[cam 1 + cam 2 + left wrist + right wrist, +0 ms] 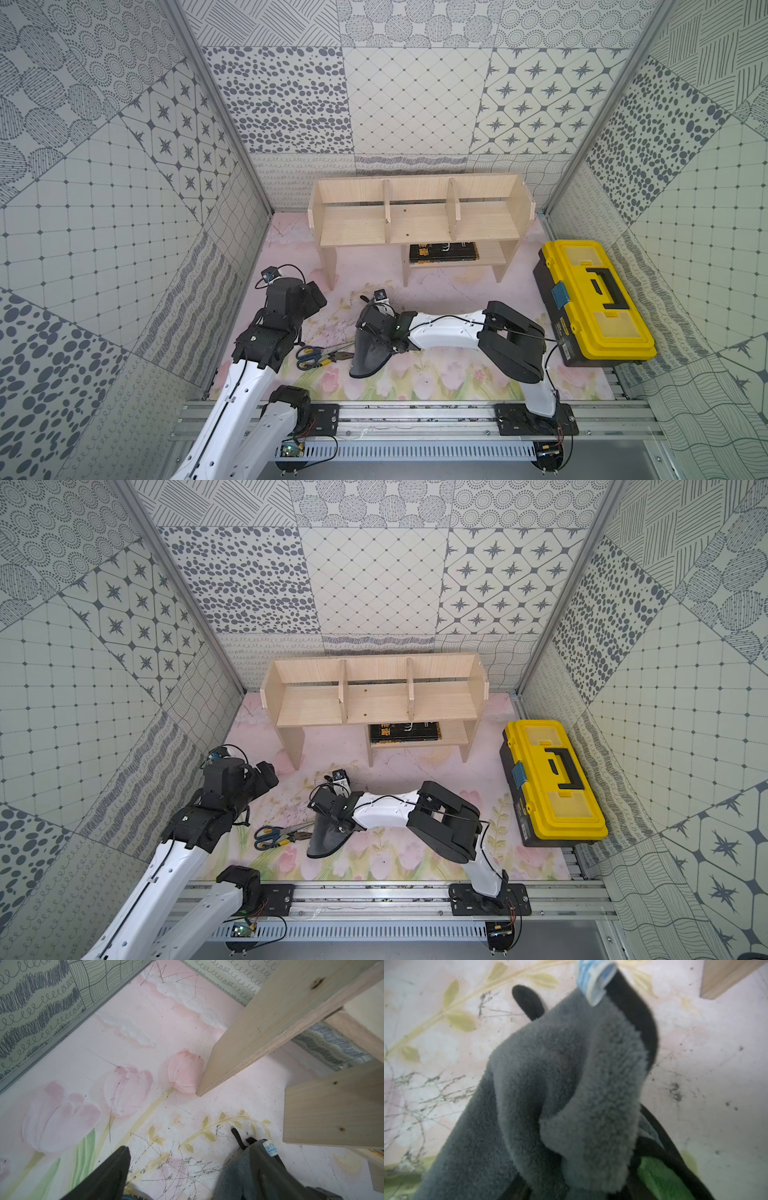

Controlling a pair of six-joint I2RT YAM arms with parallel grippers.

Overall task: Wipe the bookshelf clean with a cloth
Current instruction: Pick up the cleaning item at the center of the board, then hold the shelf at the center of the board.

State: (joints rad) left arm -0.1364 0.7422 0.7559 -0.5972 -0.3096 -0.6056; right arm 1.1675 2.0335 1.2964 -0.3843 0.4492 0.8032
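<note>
**Right gripper** [372, 303]: closed down on the cloth [368, 357], jaws narrow with fabric bunched between them. The right wrist view was filled with grey pile. The cloth's black hanging loop stood clear above the fold, and a strip of the cloth's bright green side [658, 1178] showed low in the frame. That green face appeared in this view alone; both top views gave the cloth only as a dark drape. A white-and-blue tag [593, 978] sat at the raised end of the cloth, and the left wrist view caught it as well.

**Position of the cloth:** in both top views it hung from the right gripper down toward the mat [436, 374], in front of the bookshelf [419, 226] and apart from it. Its lower end rested on the mat.

**Left gripper** [318, 297]: jaws wide, nothing between them. The left wrist view showed one finger [116, 1167] far out to one side with bare mat beside it. The opposite finger covered part of the cloth in that view. The same view showed a leg [249, 1043] of the bookshelf standing on the mat.

**Surroundings:** the bookshelf stood near the back wall. Small brown specks [403, 211] lay on the board of its middle bay, seen only from above. A dark book [442, 252] lay flat on the lower shelf. Blue-handled scissors [307, 358] lay on the mat between the arms, near the cloth's lower end. A yellow-and-black toolbox [594, 303] sat closed on the robot's right, well apart from the cloth.
</note>
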